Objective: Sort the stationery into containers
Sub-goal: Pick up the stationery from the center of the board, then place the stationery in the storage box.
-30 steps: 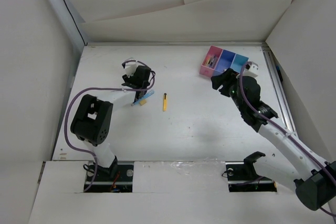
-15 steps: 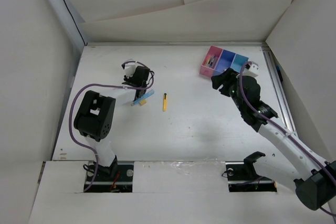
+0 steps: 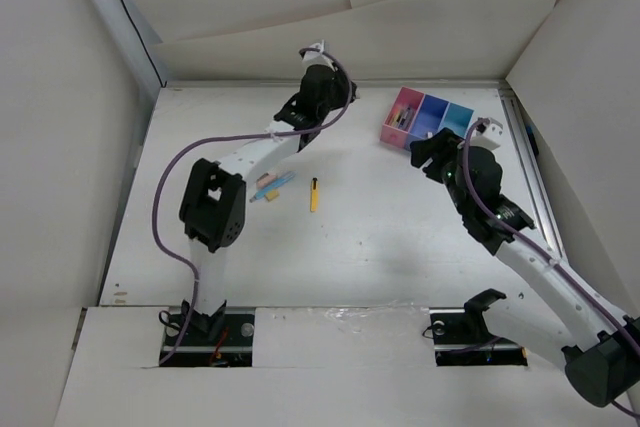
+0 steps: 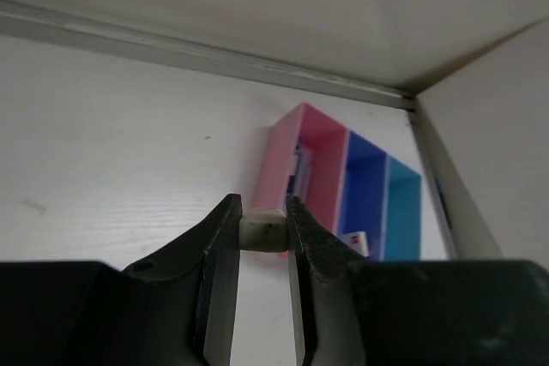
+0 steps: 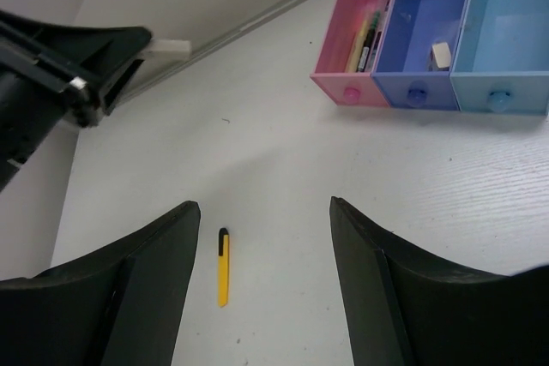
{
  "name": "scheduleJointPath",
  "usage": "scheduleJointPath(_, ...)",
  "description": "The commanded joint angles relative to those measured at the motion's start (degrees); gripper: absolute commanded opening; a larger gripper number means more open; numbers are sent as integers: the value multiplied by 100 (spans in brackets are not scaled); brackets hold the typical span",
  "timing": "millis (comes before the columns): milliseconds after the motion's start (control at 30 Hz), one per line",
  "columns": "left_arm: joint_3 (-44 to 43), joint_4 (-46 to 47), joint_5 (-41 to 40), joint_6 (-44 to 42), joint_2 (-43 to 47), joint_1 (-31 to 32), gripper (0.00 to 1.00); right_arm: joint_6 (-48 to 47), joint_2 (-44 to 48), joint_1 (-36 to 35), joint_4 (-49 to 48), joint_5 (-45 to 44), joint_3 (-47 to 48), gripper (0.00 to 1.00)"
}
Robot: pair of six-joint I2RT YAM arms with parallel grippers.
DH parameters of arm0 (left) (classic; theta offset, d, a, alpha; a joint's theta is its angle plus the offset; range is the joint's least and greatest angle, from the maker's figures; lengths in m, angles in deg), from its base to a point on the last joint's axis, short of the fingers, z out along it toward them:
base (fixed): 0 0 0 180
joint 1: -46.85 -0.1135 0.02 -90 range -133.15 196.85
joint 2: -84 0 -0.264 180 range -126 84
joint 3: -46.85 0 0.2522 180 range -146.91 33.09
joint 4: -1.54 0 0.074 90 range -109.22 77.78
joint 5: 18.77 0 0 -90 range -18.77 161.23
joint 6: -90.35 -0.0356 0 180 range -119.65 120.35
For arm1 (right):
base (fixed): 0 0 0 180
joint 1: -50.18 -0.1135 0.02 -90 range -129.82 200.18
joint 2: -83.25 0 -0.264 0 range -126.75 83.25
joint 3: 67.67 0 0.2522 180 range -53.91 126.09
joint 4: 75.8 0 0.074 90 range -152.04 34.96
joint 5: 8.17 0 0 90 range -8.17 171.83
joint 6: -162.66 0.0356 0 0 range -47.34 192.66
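So the left pincer (image 4: 262,212) is clamped on a small white eraser (image 4: 262,233), up off the bench (image 3: 380,237) left of the tray (image 5: 377,90), probably bound for its blue bin (image 5: 420,6) with the other eraser (image 5: 441,54); the right pincer (image 5: 262,205) hangs wide open near it.

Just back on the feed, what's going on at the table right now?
The left tool is shut on a small white block, apparently an eraser, held off the table with the tray ahead of it. The right tool hangs open near the tray, holding nothing. The pink compartment has a few pens in it, the dark blue one a small white piece. A yellow pen and a pink and light blue pair lie unsorted.
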Motion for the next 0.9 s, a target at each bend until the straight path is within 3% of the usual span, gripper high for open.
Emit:
scheduleJointPath(0,-681,419,1362,275,-752,35,10,-78,253,-59,-264,-232,155,68)
scheduleJointPath(133,-2173,762,2223,627,-1964,237,10,-78,315,-7,-211,-232,155,68)
scheduleJointPath(367,-3827,1114,2375,733,-3143,555,13,-78,429,46,-159,-232,155,68)
scheduleJointPath(633,-4400,1588,2507,953,-3769,660,15,-78,429,46,-159,-232,155,68)
scheduleJointPath(867,-4401,1642,2226,514,-3936,827,19,-78,491,46,-159,-179,155,68)
